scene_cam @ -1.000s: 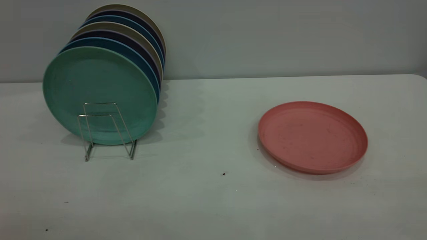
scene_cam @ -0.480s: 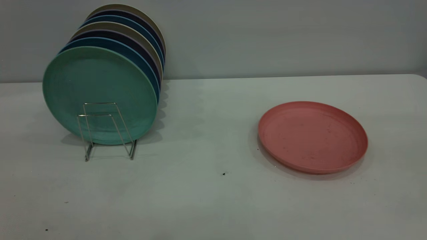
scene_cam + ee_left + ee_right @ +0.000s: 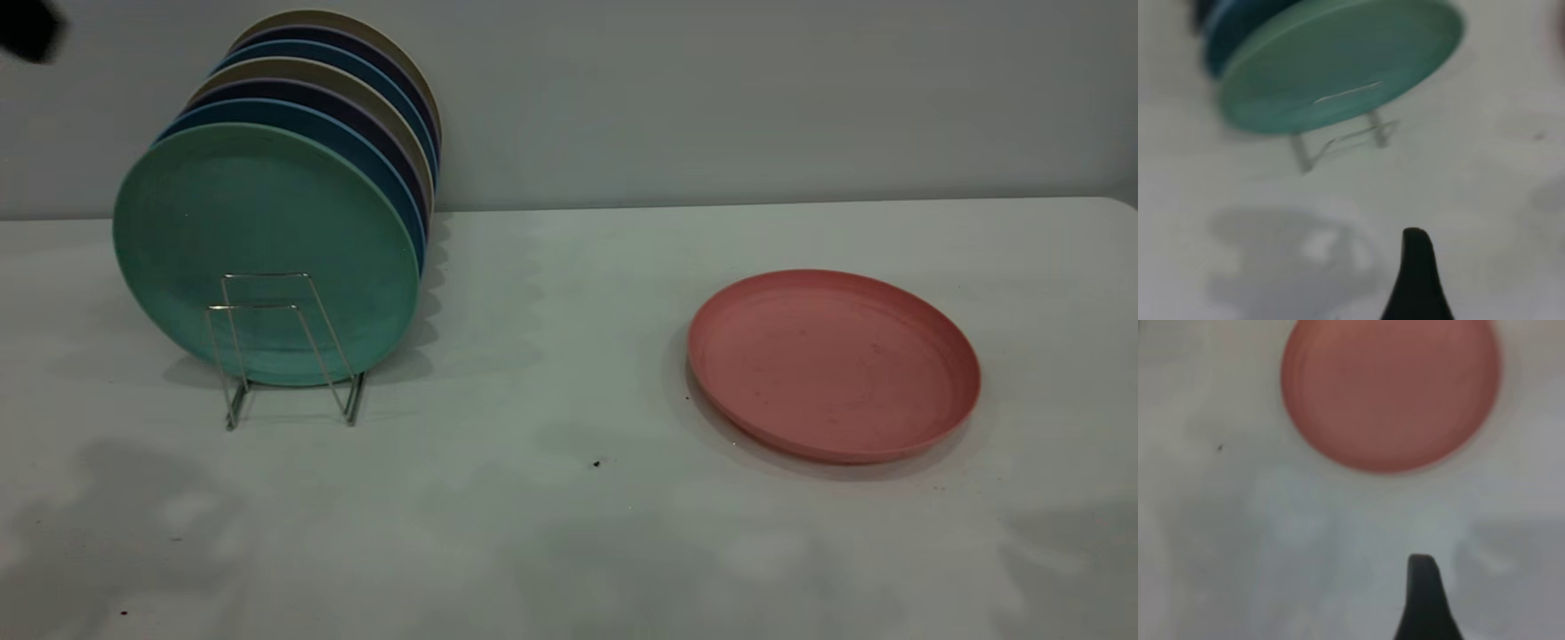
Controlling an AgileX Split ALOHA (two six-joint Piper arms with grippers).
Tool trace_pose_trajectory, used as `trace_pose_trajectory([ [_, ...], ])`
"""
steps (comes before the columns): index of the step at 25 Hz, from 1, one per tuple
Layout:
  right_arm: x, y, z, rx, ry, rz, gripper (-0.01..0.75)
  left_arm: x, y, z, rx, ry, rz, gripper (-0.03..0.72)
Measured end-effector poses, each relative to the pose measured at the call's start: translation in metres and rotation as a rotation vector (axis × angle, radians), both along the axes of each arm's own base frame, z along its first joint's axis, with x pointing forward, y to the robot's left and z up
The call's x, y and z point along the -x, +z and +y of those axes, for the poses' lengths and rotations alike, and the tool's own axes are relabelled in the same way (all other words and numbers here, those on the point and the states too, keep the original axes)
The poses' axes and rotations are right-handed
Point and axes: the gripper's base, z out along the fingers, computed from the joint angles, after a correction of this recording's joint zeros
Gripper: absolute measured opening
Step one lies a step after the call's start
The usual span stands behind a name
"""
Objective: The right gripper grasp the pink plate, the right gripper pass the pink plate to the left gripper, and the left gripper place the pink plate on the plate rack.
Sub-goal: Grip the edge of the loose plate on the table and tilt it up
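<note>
The pink plate (image 3: pixel 833 364) lies flat on the white table, right of the middle; it also shows in the right wrist view (image 3: pixel 1391 390). The plate rack (image 3: pixel 289 351) stands at the left and holds several upright plates, with a teal-green plate (image 3: pixel 267 253) at the front; it also shows in the left wrist view (image 3: pixel 1338 143). My right gripper (image 3: pixel 1425 597) hovers above the table, short of the pink plate and apart from it. My left gripper (image 3: pixel 1418 273) hovers above the table in front of the rack. A black part of the left arm (image 3: pixel 27 31) shows at the exterior view's top left.
The table's (image 3: pixel 569 533) back edge meets a grey wall. A small dark speck (image 3: pixel 597 463) lies between rack and plate. Arm shadows fall on the table's front.
A black part of the left arm has come into the exterior view's top left corner. Shadows of the arms have appeared on the front of the table. Plates and rack have not moved.
</note>
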Motion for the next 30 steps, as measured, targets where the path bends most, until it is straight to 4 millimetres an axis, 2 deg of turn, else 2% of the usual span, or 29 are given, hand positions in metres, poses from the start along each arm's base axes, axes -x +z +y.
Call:
trace_pose_trajectory([
  [4,-0.028,-0.034,0.002,-0.054,0.002,0.096,0.532,-0.026,-0.015,-0.028,0.051,-0.123,0.012,0.592],
  [7,-0.055,-0.051,-0.006,-0.094,-0.021,0.123,0.53,-0.039,-0.029,-0.055,0.063,-0.216,0.041,0.592],
  [10,-0.082,-0.066,-0.017,-0.134,-0.023,0.148,0.529,-0.051,-0.048,-0.079,0.06,-0.278,0.082,0.592],
  [16,-0.121,-0.116,-0.045,-0.246,-0.072,0.24,0.527,-0.063,-0.083,-0.117,0.04,-0.352,0.137,0.592],
  [22,-0.144,-0.166,-0.055,-0.35,-0.074,0.314,0.527,-0.061,-0.093,-0.128,0.032,-0.377,0.153,0.592],
  [26,-0.149,-0.189,-0.054,-0.387,-0.085,0.349,0.527,-0.062,-0.093,-0.129,0.032,-0.377,0.152,0.592],
  [30,-0.15,-0.203,-0.053,-0.42,-0.094,0.354,0.52,-0.062,-0.093,-0.129,0.032,-0.377,0.151,0.592],
])
